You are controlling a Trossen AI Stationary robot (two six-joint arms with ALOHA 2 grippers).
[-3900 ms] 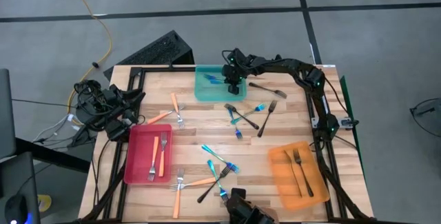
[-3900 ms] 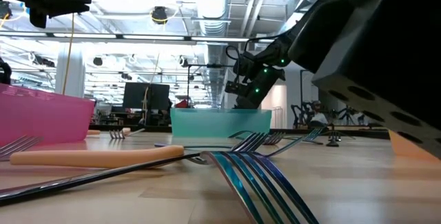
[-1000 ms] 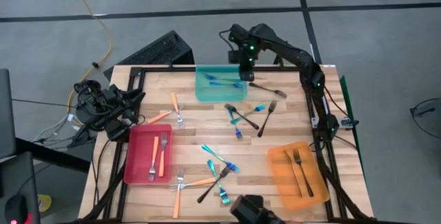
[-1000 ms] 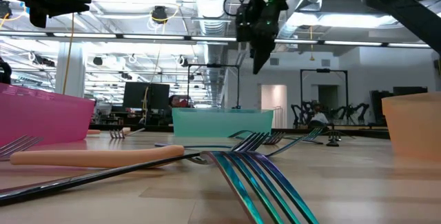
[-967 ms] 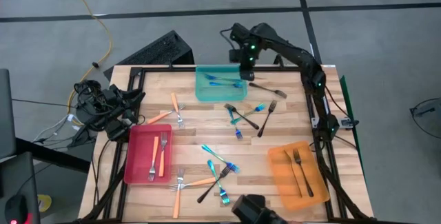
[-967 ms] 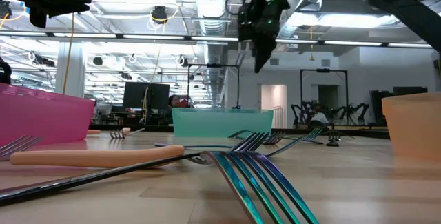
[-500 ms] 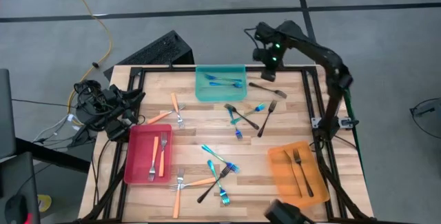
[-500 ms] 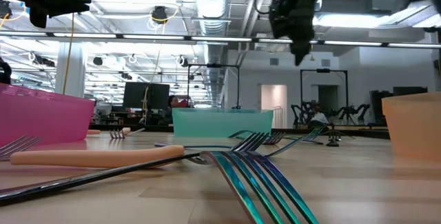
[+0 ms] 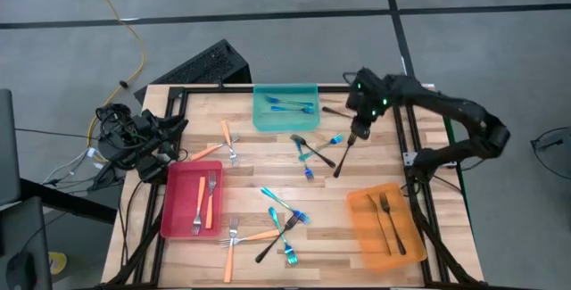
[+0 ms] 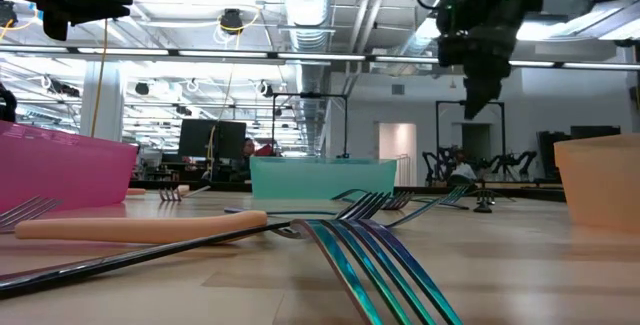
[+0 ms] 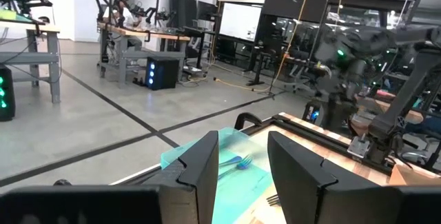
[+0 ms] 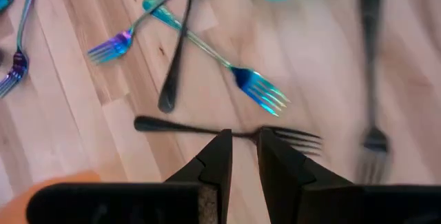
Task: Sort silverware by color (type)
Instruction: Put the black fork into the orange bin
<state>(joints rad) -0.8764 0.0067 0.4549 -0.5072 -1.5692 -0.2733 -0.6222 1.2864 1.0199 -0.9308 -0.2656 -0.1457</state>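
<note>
My right gripper (image 9: 354,135) hangs above the table right of the teal tray (image 9: 285,119), pointing steeply down, slightly open and empty. In its wrist view a loose dark fork (image 12: 207,127) lies flat on the wood just beyond the fingertips (image 12: 244,148); another dark fork (image 12: 370,79) lies farther off. Blue forks (image 9: 291,104) lie in the teal tray. Orange-handled forks (image 9: 207,199) lie in the red tray and dark forks (image 9: 389,219) in the orange tray. My left gripper (image 11: 242,156) waits open at the table's left edge.
Loose forks lie on the wood: blue and dark ones (image 9: 312,151) at the centre, a mixed cluster (image 9: 281,223) near the front edge, orange-handled ones (image 9: 228,140) at the left. The red tray (image 9: 175,203) stands front left, the orange tray (image 9: 368,236) front right.
My right gripper has swung from above the teal tray's far right corner toward the table's right and near side and risen, rolling about its own line. It now hangs over the loose dark forks. It carries nothing, and no fork has moved.
</note>
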